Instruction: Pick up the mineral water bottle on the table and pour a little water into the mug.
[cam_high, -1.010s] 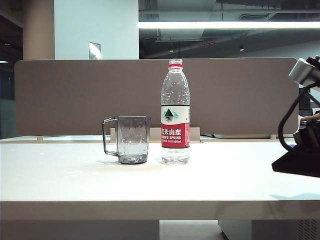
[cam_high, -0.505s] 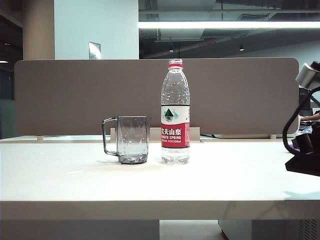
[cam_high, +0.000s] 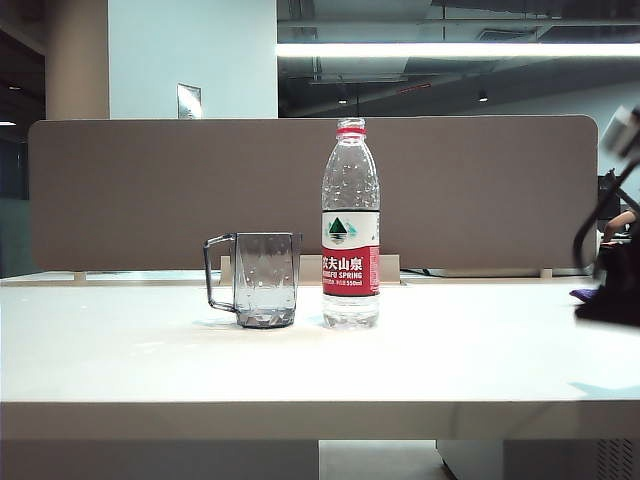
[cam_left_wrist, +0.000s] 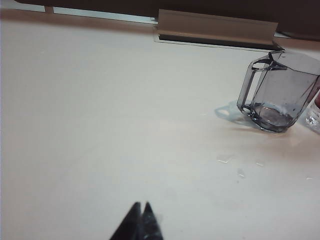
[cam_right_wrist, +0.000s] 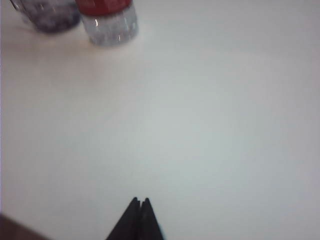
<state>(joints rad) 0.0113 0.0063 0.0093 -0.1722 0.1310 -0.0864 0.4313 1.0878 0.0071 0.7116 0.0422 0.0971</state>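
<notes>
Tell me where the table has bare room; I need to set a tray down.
The table is bare left of the mug and between the mineral water bottle and the right claw at its right edge. Mug and bottle crowd the middle.

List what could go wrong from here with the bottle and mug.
The mineral water bottle has no cap and stands right beside the mug, so a sideways approach could knock one into the other and spill. Droplets already lie on the table. The right tool is shut and must open before gripping.

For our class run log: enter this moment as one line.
mineral water bottle: upright, uncapped, beside mug | left gripper: shut, empty | right gripper: shut, empty, away from bottle
</notes>
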